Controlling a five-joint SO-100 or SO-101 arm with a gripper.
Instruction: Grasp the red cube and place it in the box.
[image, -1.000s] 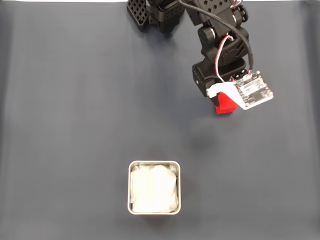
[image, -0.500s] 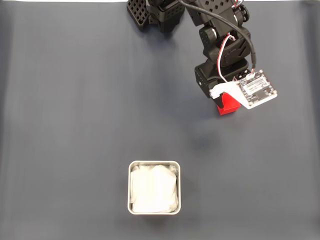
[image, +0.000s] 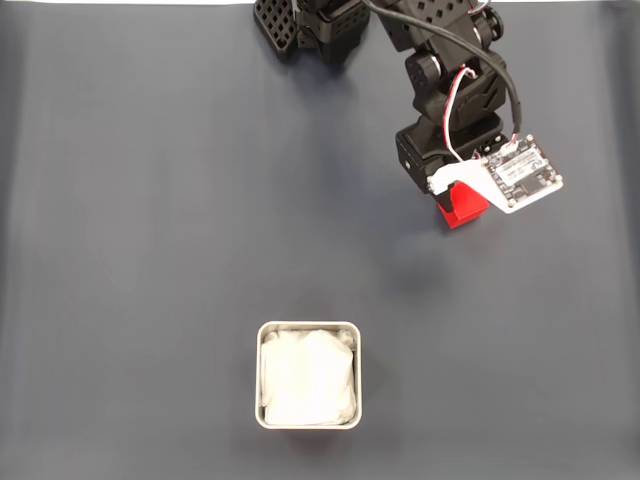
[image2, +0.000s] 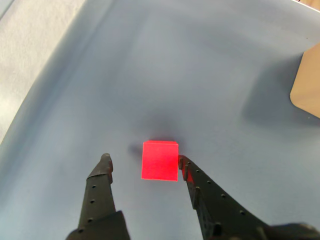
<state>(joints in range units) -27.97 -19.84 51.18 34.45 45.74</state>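
We see the gripper (image2: 144, 163) spread wide around the red cube (image2: 160, 160), one finger touching it. In the fixed view the arm hides most of the cube (image: 459, 214), well apart from the box (image: 309, 328).

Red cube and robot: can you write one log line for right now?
phase: pre-grasp | end effector: open, straddling red cube | right finger touching cube | box: without cube

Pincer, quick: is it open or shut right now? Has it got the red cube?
Pincer: open, holding nothing. In the wrist view the red cube sits on the mat between its fingers, right beside one fingertip, not squeezed.
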